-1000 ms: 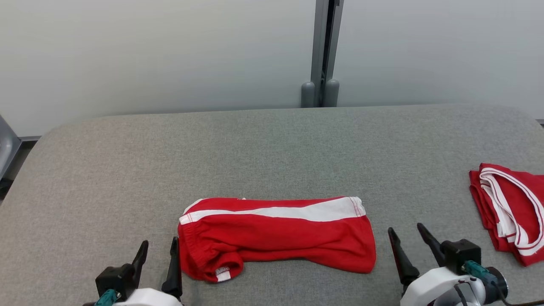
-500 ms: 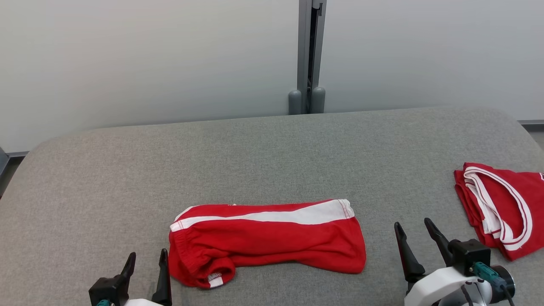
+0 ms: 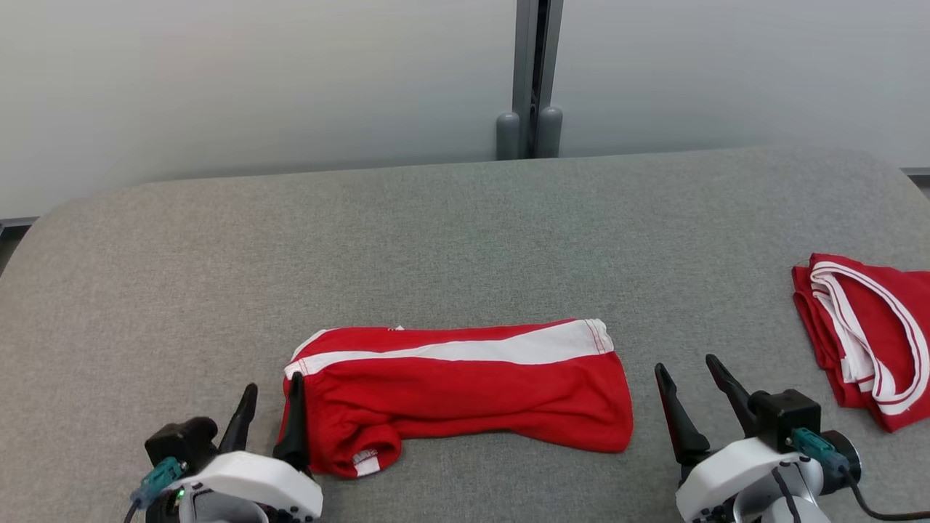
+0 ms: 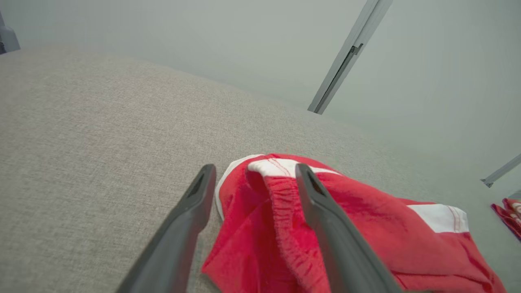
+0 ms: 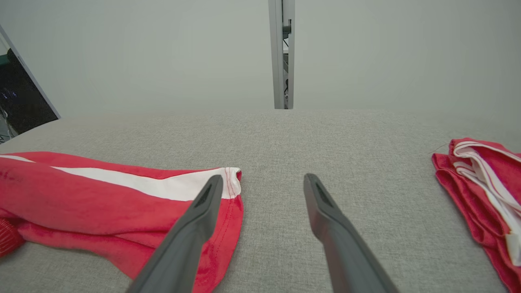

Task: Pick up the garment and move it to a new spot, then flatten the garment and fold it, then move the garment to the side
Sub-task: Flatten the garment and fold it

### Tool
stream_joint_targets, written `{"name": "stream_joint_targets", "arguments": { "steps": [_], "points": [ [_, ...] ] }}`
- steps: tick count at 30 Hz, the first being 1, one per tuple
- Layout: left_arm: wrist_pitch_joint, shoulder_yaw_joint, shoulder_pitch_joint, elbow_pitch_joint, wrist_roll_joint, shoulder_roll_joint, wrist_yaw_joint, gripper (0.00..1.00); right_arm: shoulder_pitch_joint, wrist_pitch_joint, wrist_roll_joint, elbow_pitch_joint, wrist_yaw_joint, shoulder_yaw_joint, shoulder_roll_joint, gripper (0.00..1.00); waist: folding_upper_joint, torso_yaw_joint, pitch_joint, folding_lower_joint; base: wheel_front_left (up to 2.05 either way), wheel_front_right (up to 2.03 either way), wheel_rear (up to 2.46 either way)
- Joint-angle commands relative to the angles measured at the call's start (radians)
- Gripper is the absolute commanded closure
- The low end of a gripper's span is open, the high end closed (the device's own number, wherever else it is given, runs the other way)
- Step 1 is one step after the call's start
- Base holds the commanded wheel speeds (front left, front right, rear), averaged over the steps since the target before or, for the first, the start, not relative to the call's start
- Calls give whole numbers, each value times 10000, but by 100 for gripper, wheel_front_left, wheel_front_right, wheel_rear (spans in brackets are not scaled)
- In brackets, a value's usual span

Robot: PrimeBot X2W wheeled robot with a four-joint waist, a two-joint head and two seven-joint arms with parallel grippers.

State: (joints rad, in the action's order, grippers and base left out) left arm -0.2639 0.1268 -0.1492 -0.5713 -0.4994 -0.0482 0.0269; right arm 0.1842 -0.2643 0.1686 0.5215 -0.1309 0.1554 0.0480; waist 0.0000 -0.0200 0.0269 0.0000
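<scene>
The garment (image 3: 458, 392), red shorts with a white side stripe, lies folded lengthwise along the near part of the grey table (image 3: 465, 232). My left gripper (image 3: 270, 396) is open at its waistband end. In the left wrist view the waistband edge (image 4: 281, 191) lies between the fingers of the left gripper (image 4: 252, 175), with one finger over the cloth and the other over bare table. My right gripper (image 3: 686, 374) is open just past the hem end. In the right wrist view one finger of the right gripper (image 5: 262, 181) overlaps the garment's hem corner (image 5: 228, 183).
A second red and white garment (image 3: 872, 341) lies folded at the table's right edge, also in the right wrist view (image 5: 480, 183). A pale wall with a grey post (image 3: 530, 80) stands behind the table. Bare grey surface stretches behind and left of the shorts.
The head camera has shifted a little. My left gripper has moved right, so its fingers now straddle the waistband end. My right gripper has come slightly closer to the hem end.
</scene>
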Motion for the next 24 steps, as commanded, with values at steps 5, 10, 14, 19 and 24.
{"name": "stream_joint_targets", "arguments": {
  "steps": [5,10,14,19,24],
  "points": [
    [-2,705,-974,-884,-1506,-47,276,0,383,5,20,0,3,22,61,0,0,1,401,0,0,0,0],
    [0,1057,-1427,-1276,-2363,-48,347,0,521,5,101,18,3,147,63,0,0,27,580,0,0,0,0],
    [0,1210,-1573,-1346,-2778,-47,414,0,513,5,111,19,3,145,63,0,0,63,658,0,0,0,0],
    [0,1122,-1648,-1171,-2977,-50,411,15,571,5,101,39,3,89,61,0,0,114,702,0,0,0,0],
    [0,1377,-1530,-1187,-3013,-51,462,96,725,5,154,96,3,66,61,0,0,228,769,0,0,0,0]
  ]
}}
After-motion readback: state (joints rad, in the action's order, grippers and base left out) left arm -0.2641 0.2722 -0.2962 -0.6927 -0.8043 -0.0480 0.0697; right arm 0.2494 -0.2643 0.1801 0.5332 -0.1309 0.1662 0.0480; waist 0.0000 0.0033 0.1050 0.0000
